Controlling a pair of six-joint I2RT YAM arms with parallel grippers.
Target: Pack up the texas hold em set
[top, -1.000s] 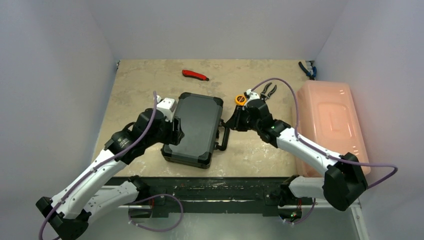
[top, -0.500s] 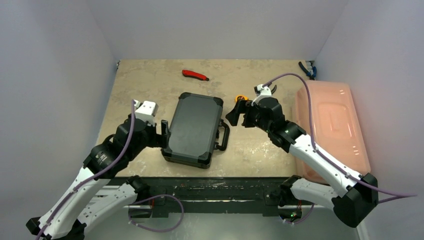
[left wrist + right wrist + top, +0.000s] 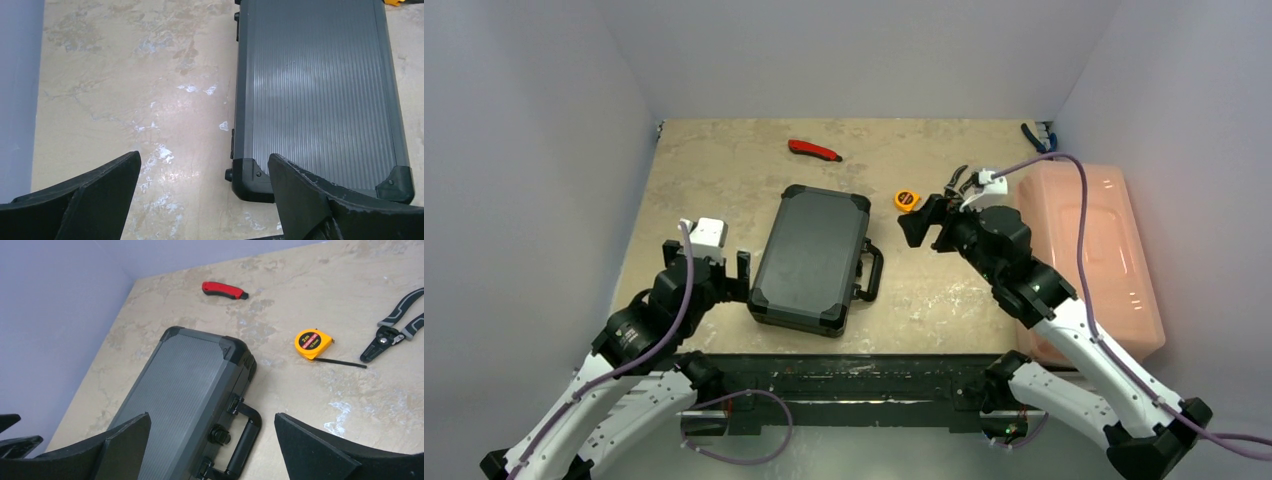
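Left gripper (image 3: pixel 203 159) and right gripper (image 3: pixel 212 416) both gape wide, holding nothing; the case (image 3: pixel 814 255) lies shut toward the desk's (image 3: pixel 714 170) near edge; I'd lift each clear without nudging it.

The black case (image 3: pixel 320 95) lies shut on the worktop (image 3: pixel 125 100) (its lid has lines). The two fingers (image 3: pixel 95 195) stand wide apart.

One case (image 3: pixel 814 255), one tape measure (image 3: pixel 906 200), one cutter (image 3: pixel 814 150), two plier-like tools, one bin (image 3: pixel 1089 245).
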